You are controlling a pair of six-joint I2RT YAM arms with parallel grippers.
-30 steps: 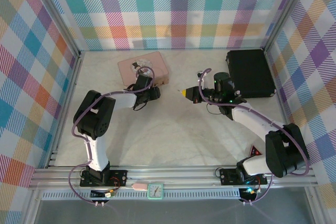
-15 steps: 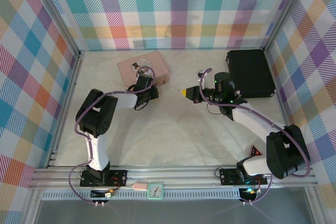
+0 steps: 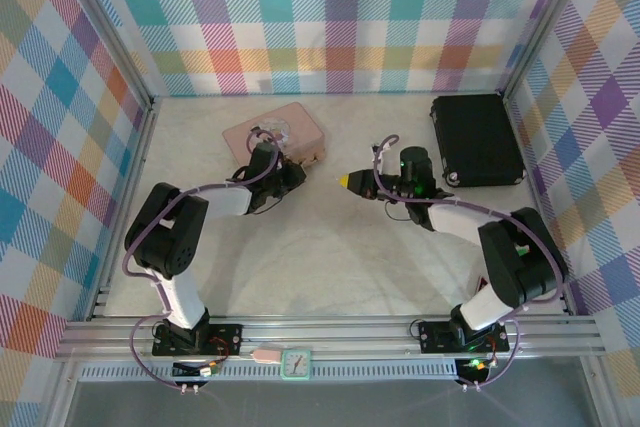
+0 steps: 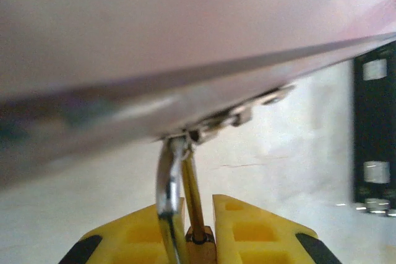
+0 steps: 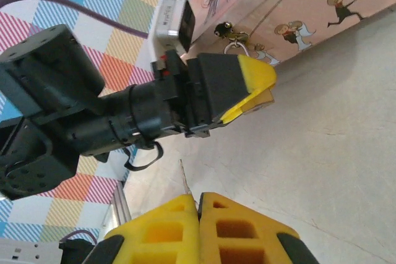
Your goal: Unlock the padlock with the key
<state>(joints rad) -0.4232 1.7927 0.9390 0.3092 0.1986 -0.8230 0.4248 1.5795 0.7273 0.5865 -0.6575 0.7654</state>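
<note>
Your left claw [image 4: 197,201] has its yellow fingers [image 4: 257,230] closed on the tiny brass-gold padlock with silvery shackle [image 4: 167,187]. The shackle runs up into the small metal hasp [image 4: 241,112] on the edge of the pink picture tin [image 4: 185,23].

You get the same from the right wrist view. The left claw [image 5: 250,88] sits at the side of the tin [image 5: 297,4], and the padlock [image 5: 233,46] hangs off the hasp right by the fingertips.

From above, the tin [image 3: 275,130] is far-left on the pale tabletop [image 3: 300,257], with the left claw [image 3: 296,173] at its near-right corner.

Your right claw [image 5: 199,201] is closed on the thin silvery key [image 5: 184,183]. A slim blade pokes out between the fingers, aimed toward the left claw. The key tip is apart from the padlock, no contact.

From above, the right claw [image 3: 346,180] is just right of the left one, with the tips facing and a gap between them.

The black flat case [image 3: 478,139] lies far right, well apart from both claws.
</note>
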